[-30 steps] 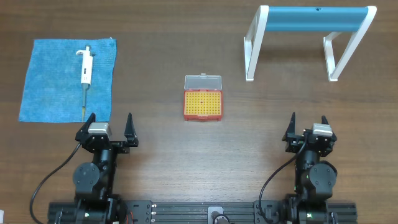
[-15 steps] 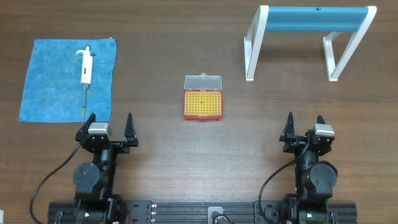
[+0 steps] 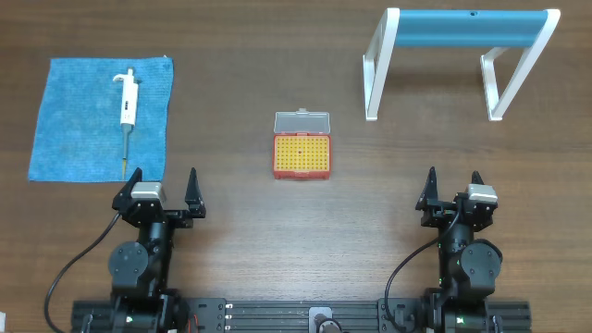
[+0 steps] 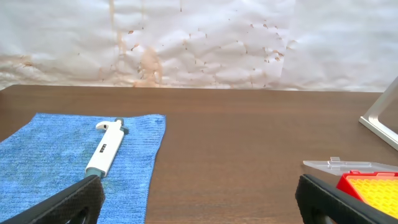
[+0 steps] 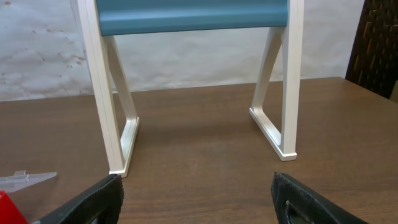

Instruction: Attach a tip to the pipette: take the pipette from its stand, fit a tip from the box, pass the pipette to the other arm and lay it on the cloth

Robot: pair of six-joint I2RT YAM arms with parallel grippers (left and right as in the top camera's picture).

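Right gripper (image 3: 453,181) edged left; it and left gripper (image 3: 165,178) gape wide. Ahead: one pipette (image 3: 127,104) on one cloth (image 3: 69,129), one tip box (image 3: 302,154), one stand (image 3: 467,28).

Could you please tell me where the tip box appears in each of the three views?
Top view: tip box near the picture's middle, lid open.
Left wrist view: tip box across from the cloth.
Right wrist view: its red corner short of the stand leg.
Shared landmark: the stand.

White pipette (image 3: 127,104), blue cloth (image 3: 74,129), orange-and-yellow tip box (image 3: 302,157), blue-and-white stand (image 3: 462,28)
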